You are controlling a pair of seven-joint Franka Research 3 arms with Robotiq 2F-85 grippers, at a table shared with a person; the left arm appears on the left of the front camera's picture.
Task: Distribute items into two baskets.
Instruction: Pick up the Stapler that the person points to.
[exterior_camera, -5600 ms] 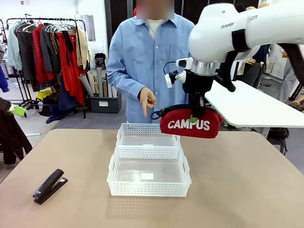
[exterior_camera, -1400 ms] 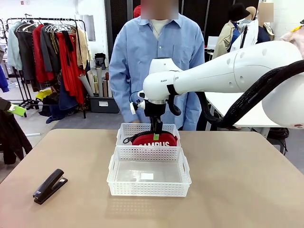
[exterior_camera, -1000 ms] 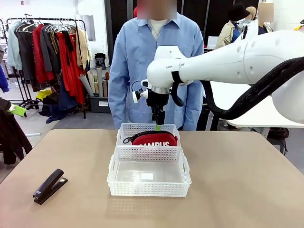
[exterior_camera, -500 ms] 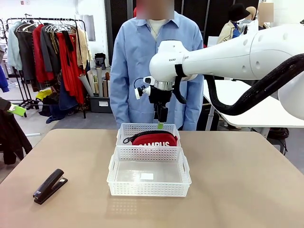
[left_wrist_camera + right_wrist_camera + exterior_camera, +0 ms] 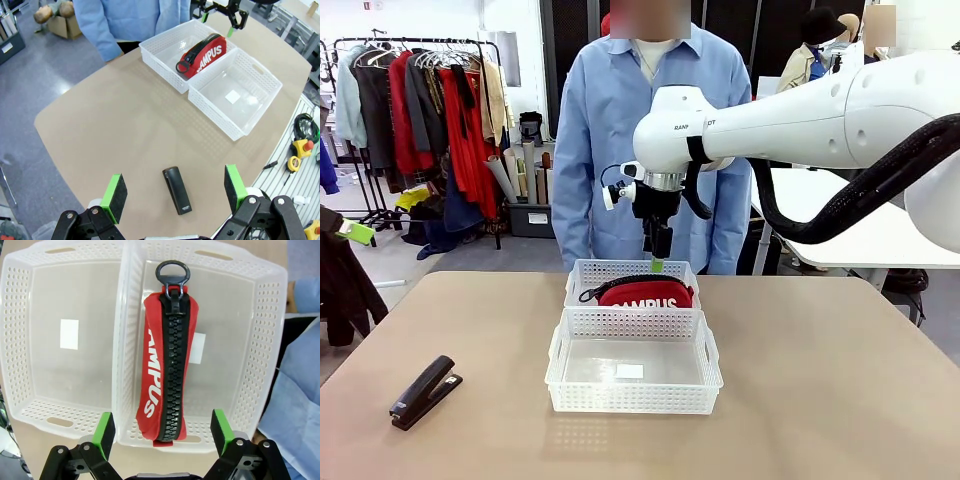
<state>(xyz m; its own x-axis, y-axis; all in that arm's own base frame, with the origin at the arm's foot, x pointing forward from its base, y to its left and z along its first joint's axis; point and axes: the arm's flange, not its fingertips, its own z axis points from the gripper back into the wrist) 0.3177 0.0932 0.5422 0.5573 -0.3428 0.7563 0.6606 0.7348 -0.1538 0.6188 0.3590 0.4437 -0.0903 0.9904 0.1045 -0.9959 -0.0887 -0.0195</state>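
red, probably fabric pouch (image 5: 162, 360) lies in perforated white plastic basket (image 5: 264, 340).

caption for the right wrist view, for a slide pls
Open right gripper above the red CAMPUS pouch, lying zip-up in one white basket beside the second basket.

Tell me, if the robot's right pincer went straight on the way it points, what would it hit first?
Most likely the red CAMPUS pouch, which lies in the far basket, centred between the open right pincer's fingers in the wrist view. Nothing seems to stand in between.
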